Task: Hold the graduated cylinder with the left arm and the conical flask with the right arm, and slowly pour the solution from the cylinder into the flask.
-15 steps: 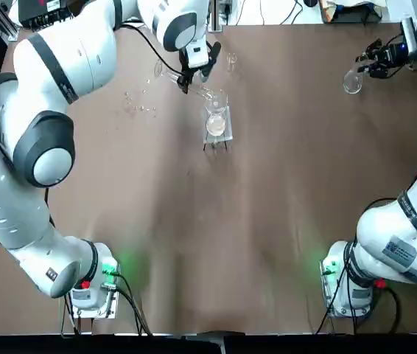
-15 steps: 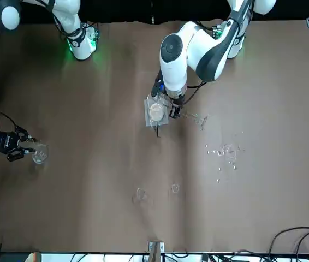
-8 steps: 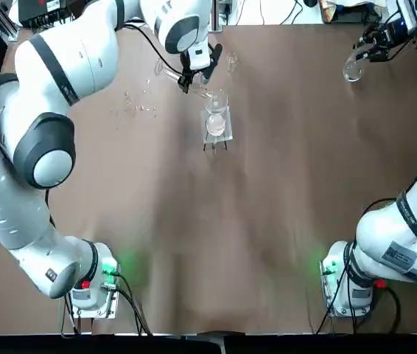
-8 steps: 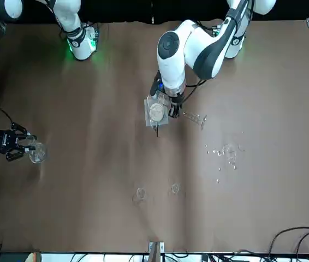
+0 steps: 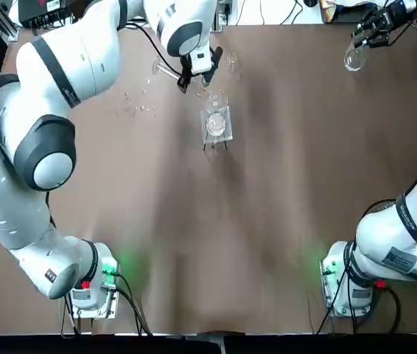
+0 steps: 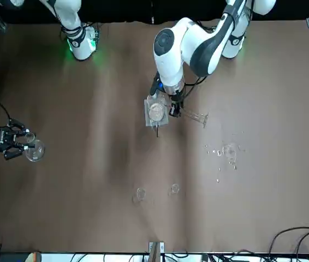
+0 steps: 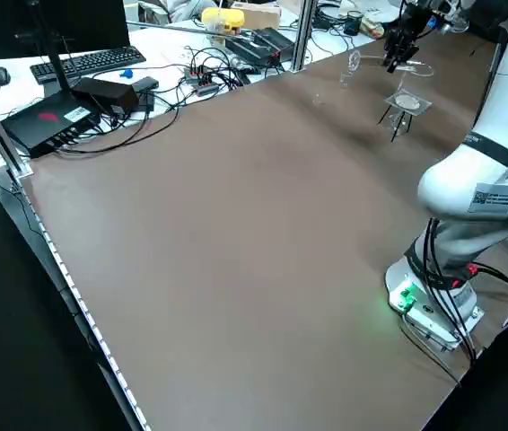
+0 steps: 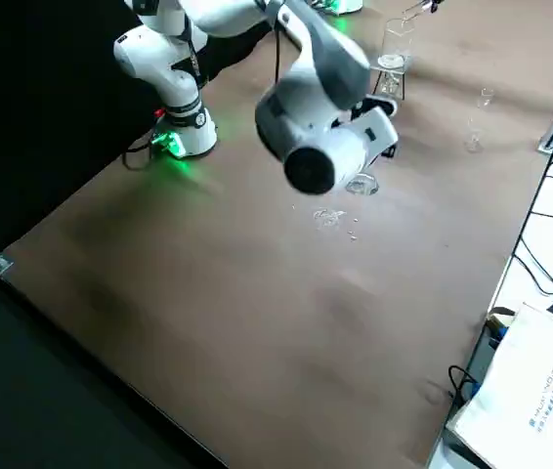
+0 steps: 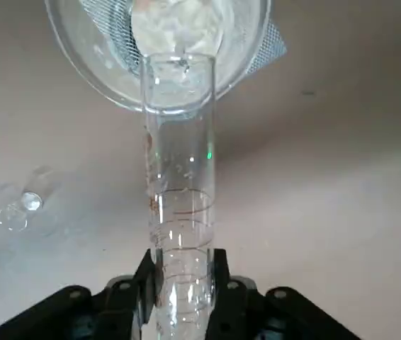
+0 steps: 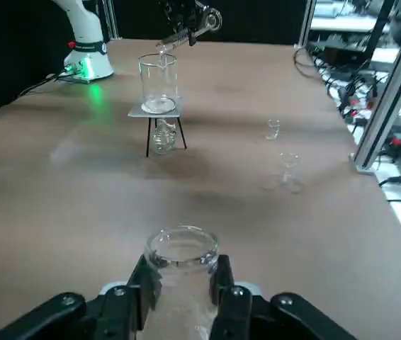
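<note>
Two white robot arms are mounted at one edge of a wide brown table (image 5: 267,184). The left arm (image 5: 43,147) is stretched across to the far part of the tabletop, on its own side; the right arm (image 5: 407,228) is extended toward the far right corner. The left gripper (image 9: 184,283) is closed around the graduated cylinder (image 9: 179,170), and the glass is pinched between its two black fingers. By the right gripper (image 10: 184,283), the conical flask (image 10: 183,269) is gripped between the fingers, near the table's far right, well apart from the cylinder.

The cylinder is held at a slant, its foot raised and its mouth lowered over the opening of a wide clear beaker (image 10: 159,85), not over the flask. Whether liquid is running out cannot be told. The beaker, with a white disc at its bottom, is set upright on a mesh-topped stand (image 10: 138,112) with thin legs. A clear glass vessel (image 10: 164,138) is seen beneath that stand. Toward the far edge, two small clear glass pieces (image 6: 141,194) are placed near each other. On the left arm's side, another clear glass piece (image 6: 230,153) is surrounded by scattered droplets (image 6: 218,180), the smallest things seen.
</note>
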`<state>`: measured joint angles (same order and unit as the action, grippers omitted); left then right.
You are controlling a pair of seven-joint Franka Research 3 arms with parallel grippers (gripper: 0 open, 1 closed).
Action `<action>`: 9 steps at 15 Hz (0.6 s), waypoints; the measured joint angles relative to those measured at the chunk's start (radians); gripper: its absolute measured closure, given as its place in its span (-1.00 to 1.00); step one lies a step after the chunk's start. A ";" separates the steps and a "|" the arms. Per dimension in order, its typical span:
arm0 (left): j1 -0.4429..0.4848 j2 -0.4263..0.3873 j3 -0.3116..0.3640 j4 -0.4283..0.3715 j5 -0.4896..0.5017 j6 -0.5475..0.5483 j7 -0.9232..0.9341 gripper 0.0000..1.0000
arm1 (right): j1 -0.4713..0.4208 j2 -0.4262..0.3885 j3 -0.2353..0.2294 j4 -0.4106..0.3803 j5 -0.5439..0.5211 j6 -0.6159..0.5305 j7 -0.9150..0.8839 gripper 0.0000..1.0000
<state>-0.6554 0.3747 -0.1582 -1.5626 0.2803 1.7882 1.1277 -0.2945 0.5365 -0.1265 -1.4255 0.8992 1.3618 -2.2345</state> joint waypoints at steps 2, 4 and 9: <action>-0.006 0.000 0.000 0.000 0.005 -0.002 -0.004 0.31 | 0.026 -0.021 0.000 0.000 -0.017 0.002 0.064 0.22; -0.009 0.000 0.000 0.000 0.006 -0.004 -0.006 0.31 | 0.051 -0.039 0.000 0.000 -0.021 0.002 0.094 0.22; -0.013 -0.001 0.000 0.001 0.006 -0.004 -0.007 0.31 | 0.116 -0.086 0.001 0.000 -0.049 0.020 0.203 0.22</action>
<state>-0.6686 0.3740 -0.1583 -1.5612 0.2865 1.7840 1.1205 -0.1787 0.4506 -0.1258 -1.4255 0.8500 1.3814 -2.0319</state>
